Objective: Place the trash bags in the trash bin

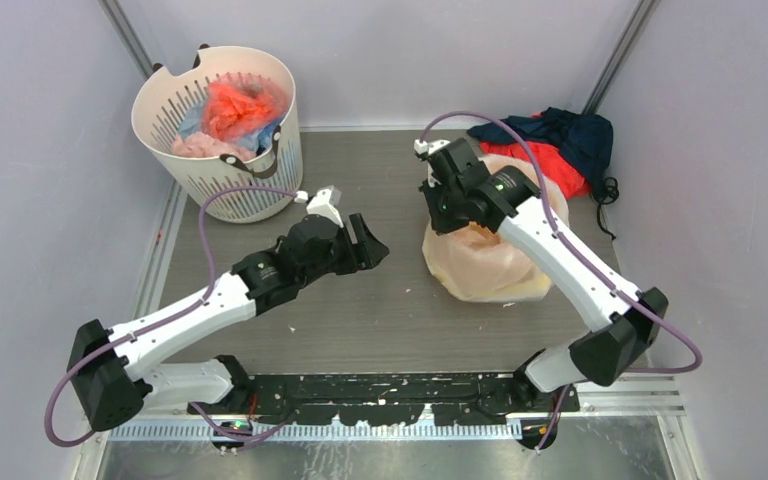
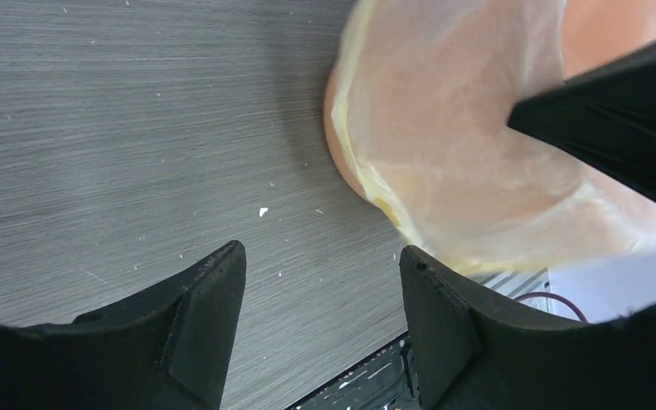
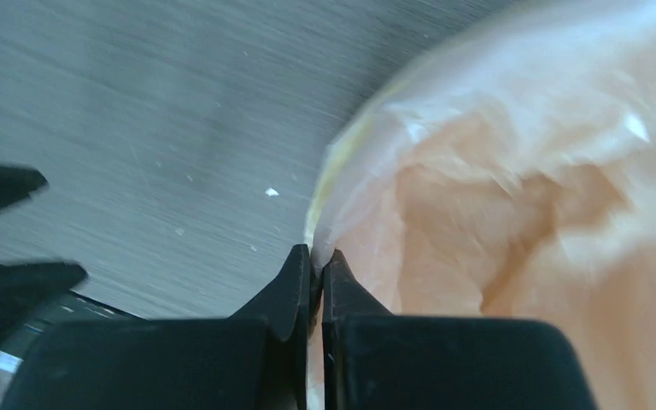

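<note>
The pale-yellow translucent trash bag (image 1: pixel 480 262) lies right of centre, draped over the orange trash bin (image 1: pixel 550 200), which shows through the film. My right gripper (image 1: pixel 440 215) is at the bag's left edge and is shut on a fold of the film (image 3: pixel 367 184); in the right wrist view the fingertips (image 3: pixel 316 256) pinch the rim. My left gripper (image 1: pixel 375 245) is open and empty, a little left of the bag. In the left wrist view its jaws (image 2: pixel 320 256) stand wide apart over bare table, with the bag (image 2: pixel 461 145) ahead and bare orange bin (image 2: pixel 623 26) behind it.
A white slotted basket (image 1: pixel 225 180) with red, pink and blue plastic bundles (image 1: pixel 235 105) stands at the back left. A red and navy cloth heap (image 1: pixel 560 135) lies behind the bin at the back right. Walls enclose the table on three sides.
</note>
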{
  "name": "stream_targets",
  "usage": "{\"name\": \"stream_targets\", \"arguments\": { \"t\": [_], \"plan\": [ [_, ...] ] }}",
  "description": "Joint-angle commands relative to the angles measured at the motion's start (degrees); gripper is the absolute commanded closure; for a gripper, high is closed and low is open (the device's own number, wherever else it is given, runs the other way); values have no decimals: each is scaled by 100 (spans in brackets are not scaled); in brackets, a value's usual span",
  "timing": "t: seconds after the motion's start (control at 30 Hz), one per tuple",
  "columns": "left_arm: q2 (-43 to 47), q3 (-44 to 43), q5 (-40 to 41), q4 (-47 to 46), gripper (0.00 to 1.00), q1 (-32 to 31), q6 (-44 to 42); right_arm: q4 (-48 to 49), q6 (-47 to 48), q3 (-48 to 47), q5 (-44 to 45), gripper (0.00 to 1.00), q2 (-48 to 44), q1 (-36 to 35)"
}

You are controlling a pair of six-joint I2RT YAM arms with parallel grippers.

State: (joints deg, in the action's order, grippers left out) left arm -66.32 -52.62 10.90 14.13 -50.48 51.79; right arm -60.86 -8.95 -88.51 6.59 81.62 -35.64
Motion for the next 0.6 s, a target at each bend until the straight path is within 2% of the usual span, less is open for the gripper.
{"name": "stream_targets", "arguments": {
  "t": [0.0,0.23,0.57],
  "plan": [
    [255,-4,118,12,33,29,-140,76,-365,-227,115,99,519,-20],
    [556,13,254,156,33,42,-195,501,-1887,-935,357,99,1112,-72],
    [935,-20,460,440,33,82,-275,1744,-2976,-717,570,99,947,-73]
  ]
}}
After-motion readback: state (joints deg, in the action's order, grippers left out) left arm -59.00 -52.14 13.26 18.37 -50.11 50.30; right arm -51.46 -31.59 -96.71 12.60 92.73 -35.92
